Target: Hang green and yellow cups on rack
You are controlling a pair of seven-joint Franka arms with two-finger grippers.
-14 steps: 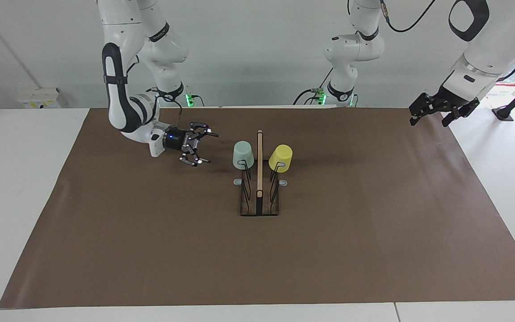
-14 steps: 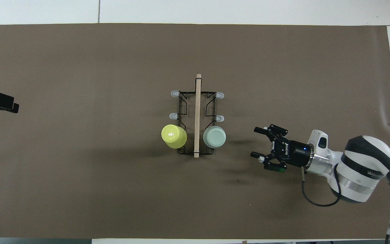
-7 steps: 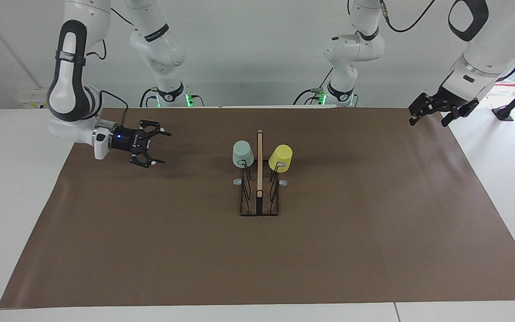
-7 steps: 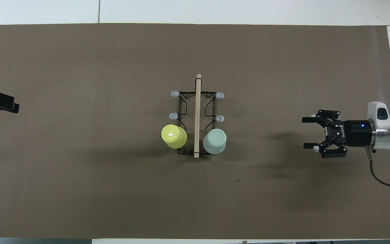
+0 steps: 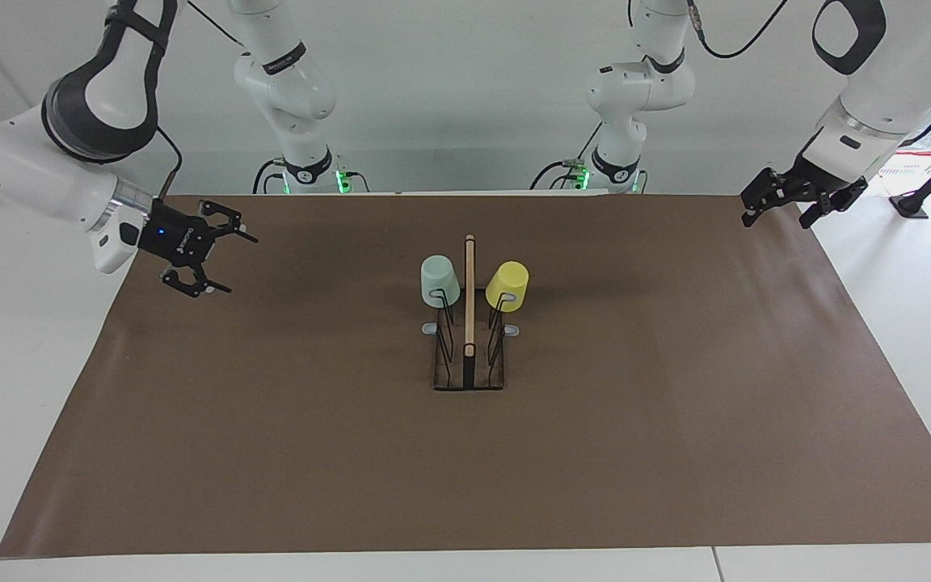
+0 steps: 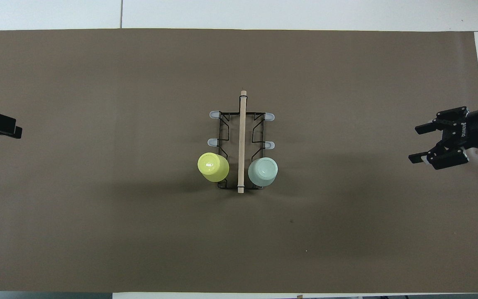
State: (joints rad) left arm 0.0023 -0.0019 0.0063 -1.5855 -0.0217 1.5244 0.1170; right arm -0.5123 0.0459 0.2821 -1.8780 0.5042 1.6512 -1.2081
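Right gripper (image 5: 215, 263) withdrawn, tapered cups (image 5: 440, 280) hung

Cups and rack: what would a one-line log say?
green cup: on rack | yellow cup: on rack | right gripper: open, empty | left gripper: waiting

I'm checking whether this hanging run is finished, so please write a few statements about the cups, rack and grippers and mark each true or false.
1. The green cup and yellow cup both hang upside down on the rack. True.
2. The right gripper holds the green cup. False: it is open and empty, over the mat's edge at the right arm's end.
3. The two cups hang on the same side of the rack's wooden bar. False: one on each side.
4. The left gripper is away from the rack. True.
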